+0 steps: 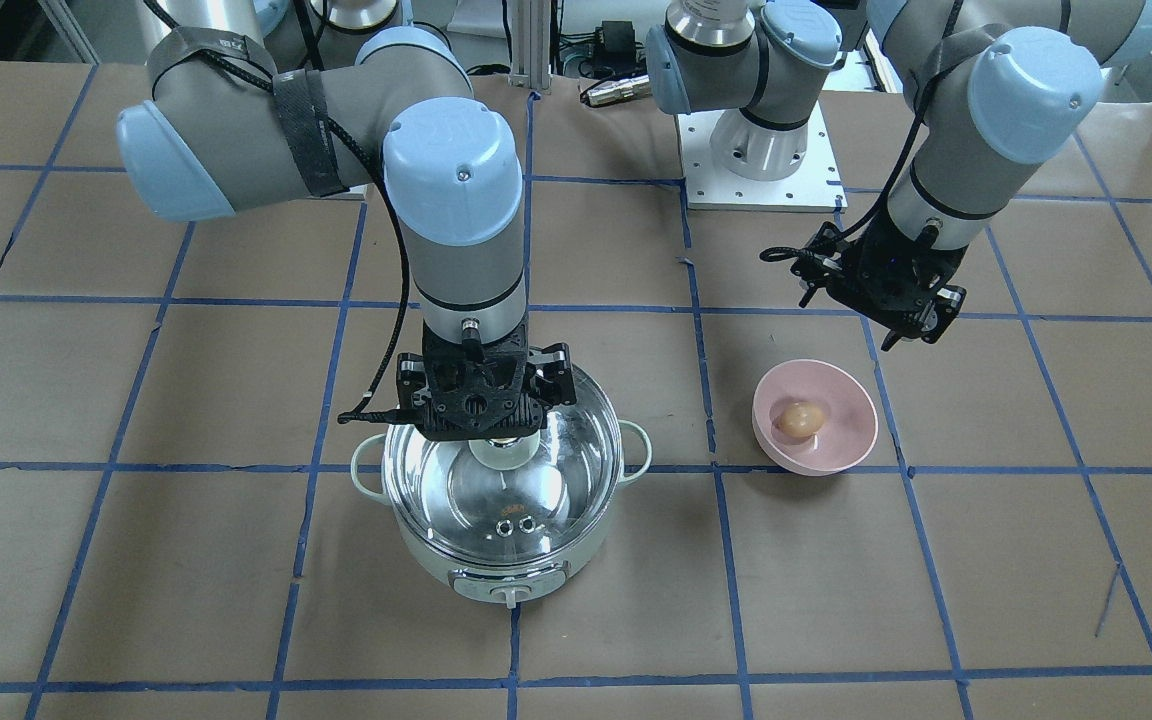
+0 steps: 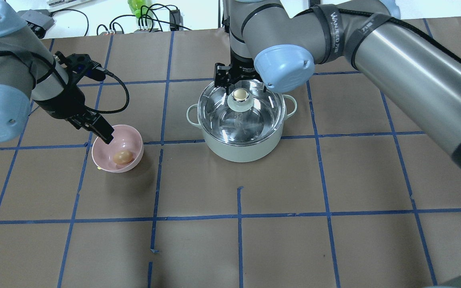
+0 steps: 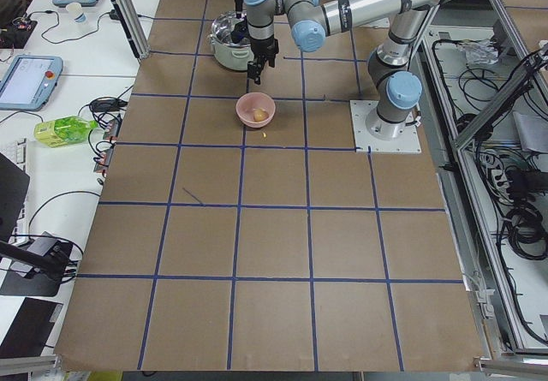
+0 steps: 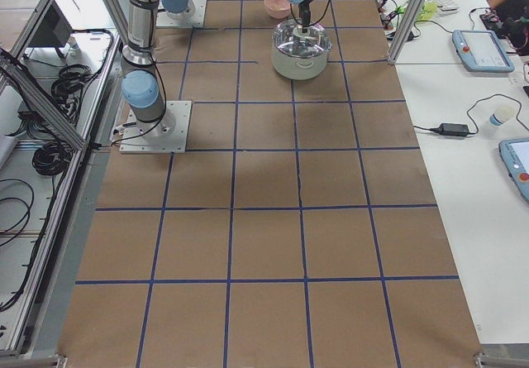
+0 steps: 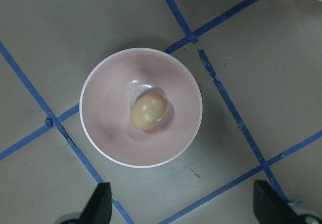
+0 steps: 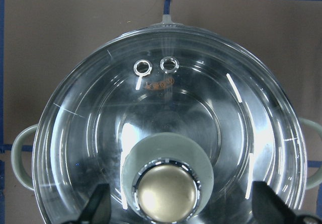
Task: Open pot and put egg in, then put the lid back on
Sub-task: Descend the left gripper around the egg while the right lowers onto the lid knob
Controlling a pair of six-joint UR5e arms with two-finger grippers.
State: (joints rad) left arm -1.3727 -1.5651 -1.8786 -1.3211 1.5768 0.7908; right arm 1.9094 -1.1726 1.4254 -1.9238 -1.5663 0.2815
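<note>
Right gripper [image 6: 183,209]: wide over lid [image 6: 201,108] knob [image 6: 166,199], poised to uncover pot [image 2: 240,150]; left gripper [image 5: 183,206]: wide above egg [image 5: 148,111] in bowl [image 5: 90,133], awaiting pickup

Pot [image 2: 241,151] sits on tabletop [image 2: 294,240], mid-table, lid [image 2: 263,114] seated on it. Lid knob [image 6: 167,193] at lid centre; vent holes [image 6: 156,65] on the operators' side of the knob. Pot control knob [image 1: 509,597] faces the operators. Bowl [image 2: 133,139] on tabletop to the robot's left of the pot, well apart from it. Egg [image 2: 122,157] lies in the bowl, near its middle. Left end effector [image 5: 183,206] hangs above the bowl, offset to the robot's left. Right end effector [image 1: 484,405] is straight over the lid knob, fingers spread on either side, apart from it.
</note>
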